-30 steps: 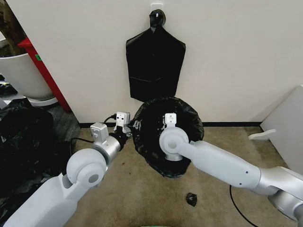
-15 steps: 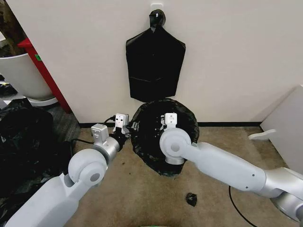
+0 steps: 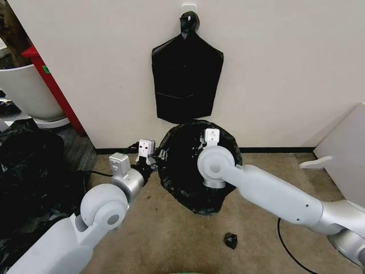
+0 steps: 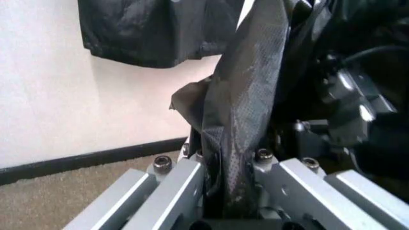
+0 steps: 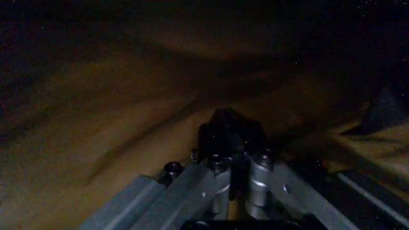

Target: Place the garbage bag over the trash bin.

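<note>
The glossy black garbage bag stands open-mouthed on the carpet against the wall. It covers the trash bin, which is hidden under the plastic. My left gripper is at the bag's left edge, shut on a strip of the bag that runs up from between its fingers. My right gripper reaches down into the bag's mouth. In the right wrist view it sits inside the dim bag, shut on a dark fold of the plastic.
A flat black bag bundle hangs from a wall hook above the bag. A large white tub and a red frame stand at the left, over a bulky mass of black plastic. A black scrap lies on the carpet, a white panel stands at right.
My right gripper has moved away from me towards the wall. The left gripper has barely shifted.
</note>
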You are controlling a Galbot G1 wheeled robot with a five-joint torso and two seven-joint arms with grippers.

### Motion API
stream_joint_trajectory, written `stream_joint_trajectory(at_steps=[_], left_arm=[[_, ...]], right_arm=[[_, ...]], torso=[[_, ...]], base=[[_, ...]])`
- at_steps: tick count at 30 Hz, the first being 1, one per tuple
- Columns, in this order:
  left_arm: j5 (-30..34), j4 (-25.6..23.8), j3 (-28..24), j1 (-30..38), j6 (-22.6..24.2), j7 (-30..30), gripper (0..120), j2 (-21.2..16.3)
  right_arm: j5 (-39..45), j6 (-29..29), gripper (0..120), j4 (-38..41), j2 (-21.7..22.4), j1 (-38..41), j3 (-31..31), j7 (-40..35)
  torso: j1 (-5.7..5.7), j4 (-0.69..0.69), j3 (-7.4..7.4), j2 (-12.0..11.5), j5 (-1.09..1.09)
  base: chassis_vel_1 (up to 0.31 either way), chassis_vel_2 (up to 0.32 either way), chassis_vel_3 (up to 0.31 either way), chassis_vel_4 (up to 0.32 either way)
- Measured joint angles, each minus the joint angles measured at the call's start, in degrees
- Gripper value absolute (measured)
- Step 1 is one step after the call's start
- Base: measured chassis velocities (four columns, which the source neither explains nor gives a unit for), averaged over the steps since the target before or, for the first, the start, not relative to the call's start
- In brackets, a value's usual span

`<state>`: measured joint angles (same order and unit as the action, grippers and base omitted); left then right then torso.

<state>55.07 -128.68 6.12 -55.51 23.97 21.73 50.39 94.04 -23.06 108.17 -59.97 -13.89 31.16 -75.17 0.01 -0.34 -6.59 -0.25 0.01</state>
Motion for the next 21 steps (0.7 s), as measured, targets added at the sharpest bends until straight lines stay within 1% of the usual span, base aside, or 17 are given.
stream_joint_trajectory(at_steps=[5,17,21], left_arm=[[-0.03,0.58,-0.13,0.9,-0.02,0.04,1,0.0],[-0.02,0.81,0.02,2.55,-0.43,0.09,1,-0.05],[0.07,1.16,-0.14,3.26,-0.44,0.07,1,0.18]], right_arm=[[0.21,-0.1,0,3.37,0.64,-0.68,2.08,-0.37],[0.36,-1.24,0,3.7,3.37,-3.29,3.3,-1.43],[0.5,-1.25,0,4.35,3.58,-3.79,3.9,-1.84]], torso=[[0.0,0.0,0.0,0.0,-0.01],[0.0,0.0,0.0,0.0,0.0],[0.0,0.0,0.0,0.0,0.0]], base=[[0.0,0.0,0.0,0.0],[0.0,0.0,0.0,0.0],[0.0,0.0,0.0,0.0]])
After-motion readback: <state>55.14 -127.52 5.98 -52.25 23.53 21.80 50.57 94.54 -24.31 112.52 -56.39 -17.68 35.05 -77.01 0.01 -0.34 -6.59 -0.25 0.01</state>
